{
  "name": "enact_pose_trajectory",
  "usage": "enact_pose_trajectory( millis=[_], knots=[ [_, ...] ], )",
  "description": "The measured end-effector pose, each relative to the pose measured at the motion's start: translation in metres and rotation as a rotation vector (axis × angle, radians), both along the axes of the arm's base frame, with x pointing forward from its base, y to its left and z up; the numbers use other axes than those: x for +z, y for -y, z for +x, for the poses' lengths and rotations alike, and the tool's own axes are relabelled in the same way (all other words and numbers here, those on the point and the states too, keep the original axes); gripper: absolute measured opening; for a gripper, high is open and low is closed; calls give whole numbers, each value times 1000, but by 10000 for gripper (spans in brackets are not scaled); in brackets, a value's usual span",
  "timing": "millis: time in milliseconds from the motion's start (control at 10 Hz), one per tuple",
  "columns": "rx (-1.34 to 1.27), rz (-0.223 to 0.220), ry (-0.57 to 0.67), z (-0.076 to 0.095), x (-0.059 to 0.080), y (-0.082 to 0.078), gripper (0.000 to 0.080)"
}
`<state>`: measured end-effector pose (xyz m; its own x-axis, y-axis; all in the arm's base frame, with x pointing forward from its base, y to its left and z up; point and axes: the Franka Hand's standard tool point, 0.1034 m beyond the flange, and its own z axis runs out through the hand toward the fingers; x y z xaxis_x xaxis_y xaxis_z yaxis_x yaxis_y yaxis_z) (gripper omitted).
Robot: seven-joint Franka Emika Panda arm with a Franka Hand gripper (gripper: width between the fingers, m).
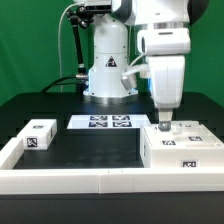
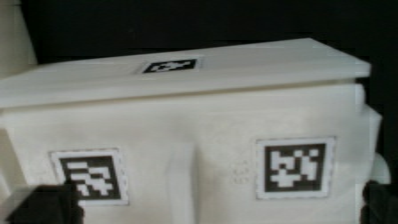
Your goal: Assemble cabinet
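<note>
The marker board [image 1: 108, 123] lies flat on the black table [image 1: 90, 158] before a green backdrop [image 1: 30, 40].

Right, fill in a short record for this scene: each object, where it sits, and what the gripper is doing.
cabinet: white tagged box, exterior view's right
gripper: low over the cabinet's top; fully open
small tagged cube: exterior view's left, apart from the cabinet
marker board: flat on the table between them, farther back

Bright, even overhead light, soft shadows on the black table [image 1: 90, 150]; wrist view blurred and grainy
</note>
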<state>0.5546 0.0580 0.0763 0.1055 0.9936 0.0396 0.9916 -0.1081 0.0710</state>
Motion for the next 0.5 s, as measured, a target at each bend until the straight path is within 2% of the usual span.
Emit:
enact_pose_trajectory(
  millis=[300, 400, 500],
  knots=[
    [-70, -13, 29, -34, 26, 0, 796],
    [-82, -8, 46, -44, 29, -3, 796],
    [-81, -10, 38, -44, 26, -2, 796]
  ],
)
